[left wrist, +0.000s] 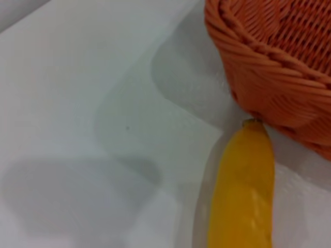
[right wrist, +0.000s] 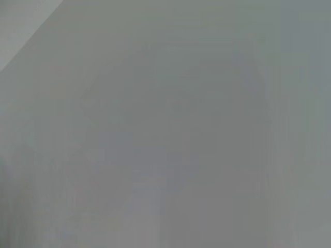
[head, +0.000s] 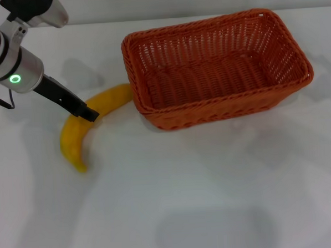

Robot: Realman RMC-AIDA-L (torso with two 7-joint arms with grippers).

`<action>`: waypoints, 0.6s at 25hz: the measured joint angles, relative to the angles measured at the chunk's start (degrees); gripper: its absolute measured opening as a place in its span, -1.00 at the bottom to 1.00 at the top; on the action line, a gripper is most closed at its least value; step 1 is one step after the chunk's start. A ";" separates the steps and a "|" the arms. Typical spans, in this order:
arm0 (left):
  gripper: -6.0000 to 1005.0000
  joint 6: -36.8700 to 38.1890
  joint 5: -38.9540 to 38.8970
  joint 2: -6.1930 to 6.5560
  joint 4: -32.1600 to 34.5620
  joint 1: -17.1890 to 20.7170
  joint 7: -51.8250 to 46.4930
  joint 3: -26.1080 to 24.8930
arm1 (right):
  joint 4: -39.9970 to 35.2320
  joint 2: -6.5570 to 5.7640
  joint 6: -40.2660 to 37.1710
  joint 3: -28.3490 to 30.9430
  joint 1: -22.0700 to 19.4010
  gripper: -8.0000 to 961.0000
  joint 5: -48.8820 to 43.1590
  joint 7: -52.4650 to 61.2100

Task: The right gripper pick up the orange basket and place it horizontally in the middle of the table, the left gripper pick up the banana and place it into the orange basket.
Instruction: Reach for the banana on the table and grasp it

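The orange basket (head: 220,111) stands lengthwise across the middle-back of the white table (head: 214,199), with nothing in it. The yellow banana (head: 75,141) lies on the table just left of the basket, one end almost touching the basket's left wall. My left gripper (head: 87,113) reaches down from the upper left, and its black tip sits at the banana's middle. In the left wrist view the banana (left wrist: 243,196) runs up to the basket's woven corner (left wrist: 279,62). The right gripper is out of view.
Bare white tabletop stretches in front of the basket and banana. The right wrist view shows only a plain grey surface.
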 joint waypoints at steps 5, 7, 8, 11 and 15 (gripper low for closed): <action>-0.02 0.32 0.01 0.00 -0.48 0.11 -0.85 0.00 | -0.09 -0.10 0.00 0.27 0.02 0.76 0.01 0.00; -0.04 0.37 0.03 0.00 -0.80 0.14 -1.39 0.00 | -0.09 -0.15 0.00 0.34 0.03 0.76 0.01 0.01; -0.04 0.42 0.03 0.00 -0.96 0.16 -1.55 0.00 | -0.09 -0.17 0.01 0.43 0.03 0.76 0.01 0.00; -0.05 0.57 0.07 -0.01 -1.56 0.45 -1.77 0.00 | -0.09 -0.17 0.17 0.57 0.03 0.76 0.01 0.00; -0.05 0.59 0.38 -0.02 -2.10 0.79 -2.09 -0.01 | -0.10 -0.21 0.30 0.67 0.03 0.76 0.01 0.00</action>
